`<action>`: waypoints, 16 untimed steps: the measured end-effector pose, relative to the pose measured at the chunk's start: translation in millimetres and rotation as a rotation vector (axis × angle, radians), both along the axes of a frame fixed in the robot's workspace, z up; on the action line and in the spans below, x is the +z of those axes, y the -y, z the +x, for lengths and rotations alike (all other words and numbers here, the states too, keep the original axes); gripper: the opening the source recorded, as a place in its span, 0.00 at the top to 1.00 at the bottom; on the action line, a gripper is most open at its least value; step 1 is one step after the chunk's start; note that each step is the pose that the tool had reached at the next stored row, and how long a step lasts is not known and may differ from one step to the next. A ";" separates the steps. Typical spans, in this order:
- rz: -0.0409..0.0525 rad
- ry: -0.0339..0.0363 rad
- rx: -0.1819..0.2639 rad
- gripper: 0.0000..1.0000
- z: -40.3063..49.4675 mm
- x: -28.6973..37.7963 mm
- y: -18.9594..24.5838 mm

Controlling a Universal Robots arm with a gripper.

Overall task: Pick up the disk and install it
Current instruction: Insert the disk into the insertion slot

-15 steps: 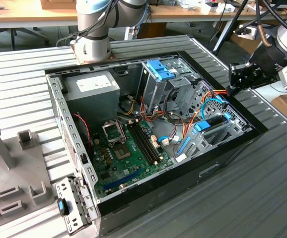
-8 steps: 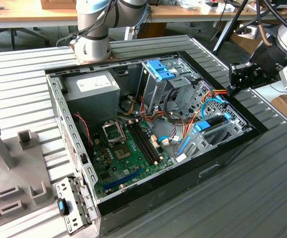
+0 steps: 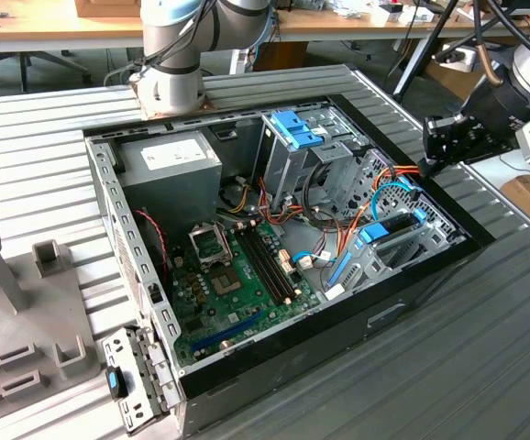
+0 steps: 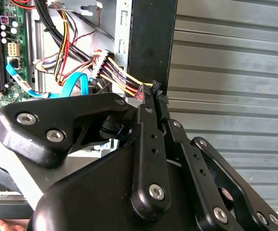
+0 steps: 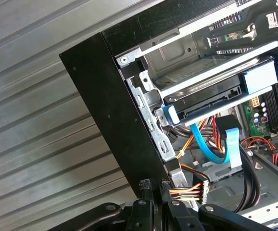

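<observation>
First wrist view: the gripper (image 5: 153,185) hangs with its fingertips (image 5: 145,184) pinched nearly together on some orange and yellow wires, right at the black edge of the computer case (image 5: 105,96). Beyond that edge, further inside from the claw, the disk (image 5: 216,91) sits slotted in the metal drive cage (image 5: 151,108), its blue rail (image 5: 260,77) showing, with a blue cable (image 5: 206,147) curling beneath.

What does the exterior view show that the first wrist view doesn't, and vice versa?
Exterior view adds: the arm's base, the grey power-supply box and the CPU socket.
First wrist view adds: a close look at the disk, edge-on in its bay between blue rails, and the perforated metal bracket beside it.
Shared: the disk, the blue flat cable, the case's black wall, and the gripper just outside that wall.
</observation>
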State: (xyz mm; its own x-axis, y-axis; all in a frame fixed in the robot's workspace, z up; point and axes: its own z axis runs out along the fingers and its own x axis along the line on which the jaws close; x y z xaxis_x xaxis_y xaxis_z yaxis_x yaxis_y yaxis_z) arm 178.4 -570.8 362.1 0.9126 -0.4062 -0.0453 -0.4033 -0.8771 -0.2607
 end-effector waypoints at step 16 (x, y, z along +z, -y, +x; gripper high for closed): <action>-0.0001 0.0185 -0.004 0.83 -8.2 14.1 0.0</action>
State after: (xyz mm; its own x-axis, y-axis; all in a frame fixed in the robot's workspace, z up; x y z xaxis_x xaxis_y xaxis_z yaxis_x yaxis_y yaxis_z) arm 170.2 -570.8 376.2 0.9117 -0.4099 -0.0284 -0.4020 -0.8755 -0.2681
